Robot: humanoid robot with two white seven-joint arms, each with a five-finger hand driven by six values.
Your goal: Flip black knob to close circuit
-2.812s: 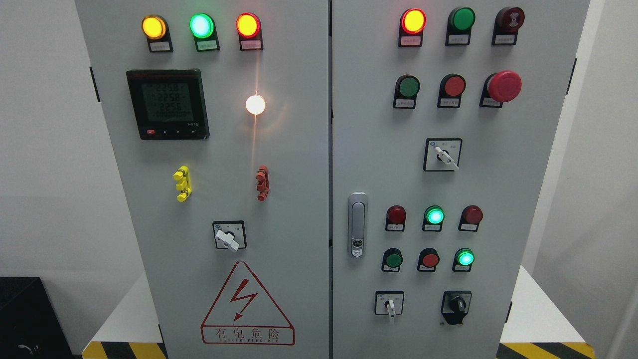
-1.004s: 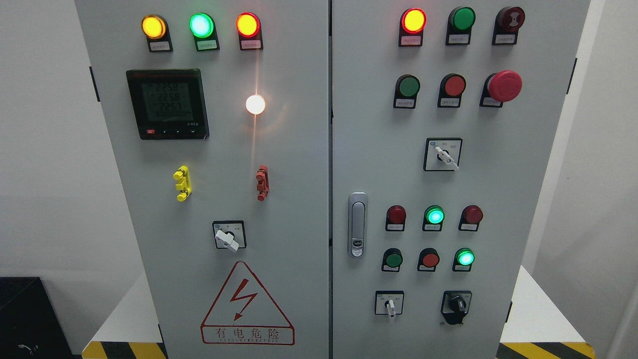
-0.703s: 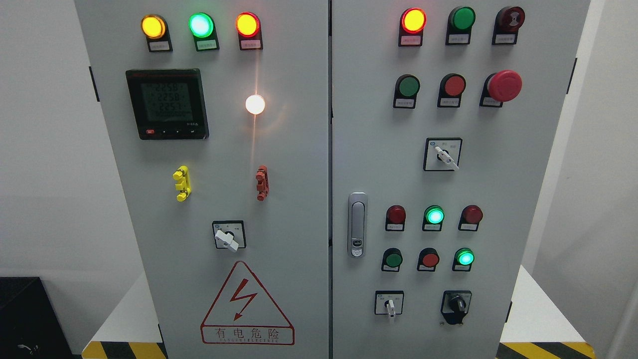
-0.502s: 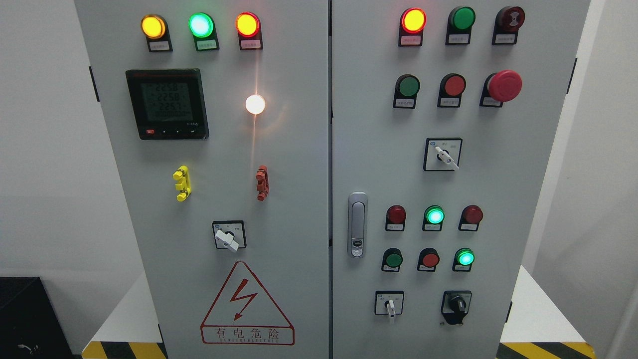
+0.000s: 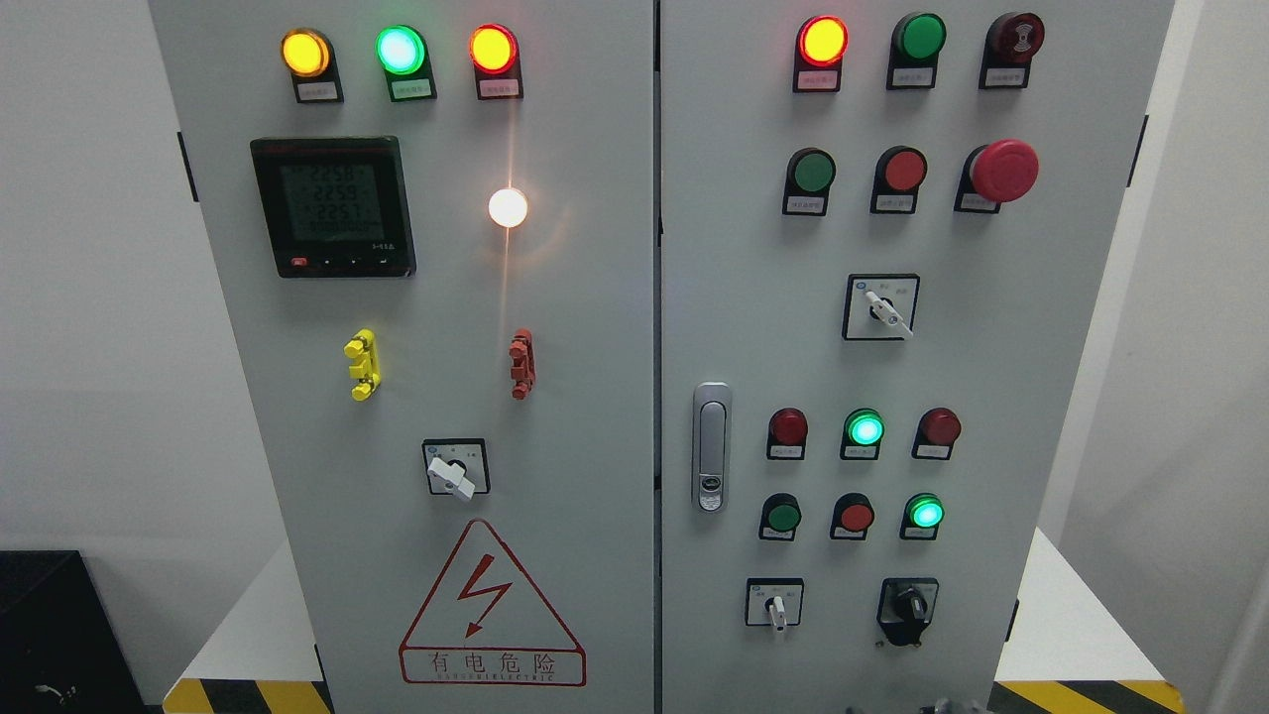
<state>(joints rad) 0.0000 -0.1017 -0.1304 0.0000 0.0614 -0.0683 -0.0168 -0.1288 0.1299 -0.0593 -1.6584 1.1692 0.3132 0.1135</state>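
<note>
The black knob [image 5: 907, 605] is a rotary switch at the lower right of the grey cabinet's right door [image 5: 991, 397], with its handle pointing down. A small grey part of my right hand [image 5: 949, 707] just shows at the bottom edge, below the knob and apart from it. Too little of it shows to tell its shape. My left hand is out of view.
White rotary switches [image 5: 776, 605] [image 5: 885, 309] [image 5: 453, 474], red and green push buttons, lit lamps, a red mushroom stop button [image 5: 1003, 171] and a door latch [image 5: 710, 446] stud the doors. A meter [image 5: 332, 206] sits on the left door. Yellow-black floor tape [image 5: 1086, 696] runs below.
A small grey part of my right hand has come into view at the bottom edge below the black knob. The meter's digits have flickered. Nothing else has moved.
</note>
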